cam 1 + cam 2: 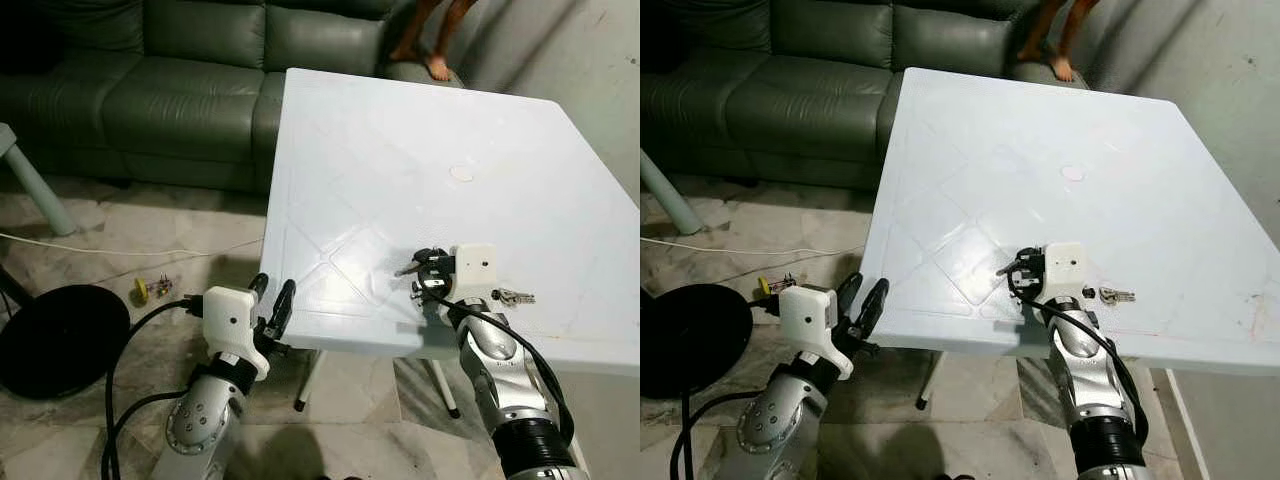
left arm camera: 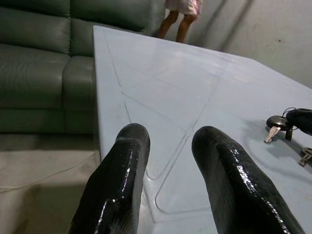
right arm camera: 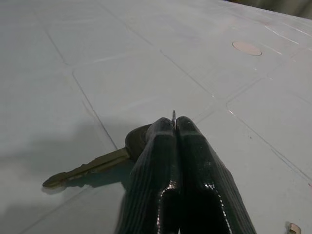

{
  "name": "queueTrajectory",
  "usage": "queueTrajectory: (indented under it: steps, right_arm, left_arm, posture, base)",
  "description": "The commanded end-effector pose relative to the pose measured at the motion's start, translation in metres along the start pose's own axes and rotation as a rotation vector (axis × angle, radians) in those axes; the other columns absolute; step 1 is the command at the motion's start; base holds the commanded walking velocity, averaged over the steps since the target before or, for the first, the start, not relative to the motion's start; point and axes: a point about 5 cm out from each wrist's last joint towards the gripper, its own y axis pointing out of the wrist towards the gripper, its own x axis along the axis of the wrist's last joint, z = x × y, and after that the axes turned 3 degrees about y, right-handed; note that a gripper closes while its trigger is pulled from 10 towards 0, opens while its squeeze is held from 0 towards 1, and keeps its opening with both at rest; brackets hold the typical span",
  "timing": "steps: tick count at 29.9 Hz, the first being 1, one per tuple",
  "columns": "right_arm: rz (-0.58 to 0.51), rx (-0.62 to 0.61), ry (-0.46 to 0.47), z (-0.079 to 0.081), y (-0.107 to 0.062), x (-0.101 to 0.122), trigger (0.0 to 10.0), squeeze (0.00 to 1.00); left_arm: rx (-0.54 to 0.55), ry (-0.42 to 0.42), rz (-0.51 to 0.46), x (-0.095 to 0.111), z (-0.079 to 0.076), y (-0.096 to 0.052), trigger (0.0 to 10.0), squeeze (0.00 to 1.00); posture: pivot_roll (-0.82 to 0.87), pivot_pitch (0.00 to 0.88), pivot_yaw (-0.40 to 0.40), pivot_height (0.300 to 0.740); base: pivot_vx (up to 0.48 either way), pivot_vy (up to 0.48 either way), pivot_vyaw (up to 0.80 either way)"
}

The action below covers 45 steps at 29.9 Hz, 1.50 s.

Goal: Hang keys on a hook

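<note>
Right wrist view looks straight down the right gripper (image 3: 174,127), whose two black fingers are pressed together on a thin metal ring (image 3: 173,115), with a dark-headed key (image 3: 92,166) hanging just under them above the white table (image 3: 122,58). From the head camera, that gripper sits over the near part of the table, and a second small bunch of keys (image 1: 512,296) lies flat on the surface just beside the wrist. The left gripper (image 1: 272,300) waits off the table's near left edge, fingers apart and holding nothing. No hook can be made out, so the step in hand is probably to lift the key clear and carry it to wherever the hook is. The ring is caught only at the fingertips, so the hold looks thin; the pinch should be kept firm and the lift made straight up and slowly, so the key does not swing or slide out. Keeping the ring's open loop facing away from the fingers would likely make it easier to slip over a hook. A green sofa (image 1: 150,90) stands behind the table, and a person's bare legs (image 1: 435,40) are at its far end, so any turn should be made with care.
</note>
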Motion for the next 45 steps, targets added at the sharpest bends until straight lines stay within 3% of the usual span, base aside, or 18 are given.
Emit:
queueTrajectory:
  steps: [1, 9, 10, 11, 12, 13, 20, 25, 33, 36, 45]
  right_arm:
    - [-0.072, -0.001, 0.027, -0.004, 0.002, 0.015, 0.0, 0.00]
    - [-0.280, 0.121, 0.224, 0.001, 0.003, 0.053, 0.0, 0.00]
    - [-0.318, 0.154, 0.233, 0.003, 0.002, 0.060, 0.6, 0.00]
    - [-0.325, 0.157, 0.230, 0.004, 0.002, 0.062, 0.6, 0.00]
    - [-0.314, 0.149, 0.259, 0.005, 0.003, 0.064, 4.7, 0.00]
    - [-0.312, 0.136, 0.297, 0.005, 0.005, 0.068, 10.0, 0.00]
    - [-0.406, 0.204, 0.298, 0.013, -0.002, 0.084, 10.0, 0.00]
    - [-0.419, 0.189, 0.247, 0.013, -0.011, 0.082, 10.0, 0.00]
    - [-0.317, 0.123, 0.217, 0.007, -0.024, 0.051, 10.0, 0.00]
    - [-0.257, 0.045, 0.238, 0.001, -0.020, 0.041, 10.0, 0.00]
    - [-0.231, 0.085, 0.185, 0.013, -0.011, 0.043, 10.0, 0.00]
  left_arm:
    - [-0.001, -0.003, -0.011, 0.001, -0.002, 0.003, 10.0, 0.00]
    - [0.015, -0.017, -0.056, 0.007, 0.004, 0.016, 10.0, 0.00]
    - [0.022, -0.009, -0.064, 0.008, 0.006, 0.020, 10.0, 0.00]
    - [0.025, -0.008, -0.065, 0.009, 0.007, 0.021, 10.0, 0.00]
    - [0.032, -0.016, -0.068, 0.009, 0.009, 0.023, 10.0, 0.00]
    - [0.042, -0.039, -0.083, 0.012, 0.013, 0.027, 10.0, 0.00]
    - [0.085, -0.054, -0.141, 0.025, 0.033, 0.046, 10.0, 0.00]
    - [0.121, -0.074, -0.157, 0.026, 0.051, 0.052, 10.0, 0.00]
    - [0.190, -0.123, -0.134, 0.019, 0.067, 0.048, 10.0, 0.00]
    - [0.208, -0.148, -0.126, 0.019, 0.071, 0.057, 10.0, 0.00]
    - [0.225, -0.089, -0.151, 0.032, 0.084, 0.078, 10.0, 0.00]
  posture:
    - [0.16, 0.119, -0.134, 0.740]
    - [0.15, 0.083, -0.132, 0.740]
    - [0.15, 0.074, -0.131, 0.740]
    - [0.15, 0.074, -0.131, 0.740]
    - [0.15, 0.068, -0.129, 0.740]
    - [0.15, 0.068, -0.129, 0.740]
    - [0.14, 0.023, -0.119, 0.740]
    - [0.14, 0.000, -0.108, 0.740]
    - [0.13, 0.000, -0.096, 0.740]
    - [0.14, 0.000, -0.090, 0.740]
    - [0.13, 0.000, -0.085, 0.740]
  base:
    - [0.000, 0.000, 0.00]
    - [0.000, 0.000, 0.00]
    - [0.000, 0.000, 0.00]
    - [0.000, 0.000, 0.00]
    - [0.000, 0.000, 0.00]
    - [0.000, 0.000, 0.00]
    - [0.000, 0.000, 0.00]
    - [0.000, 0.000, 0.00]
    - [0.000, 0.000, 0.00]
    - [0.000, 0.000, 0.00]
    - [0.000, 0.000, -0.69]
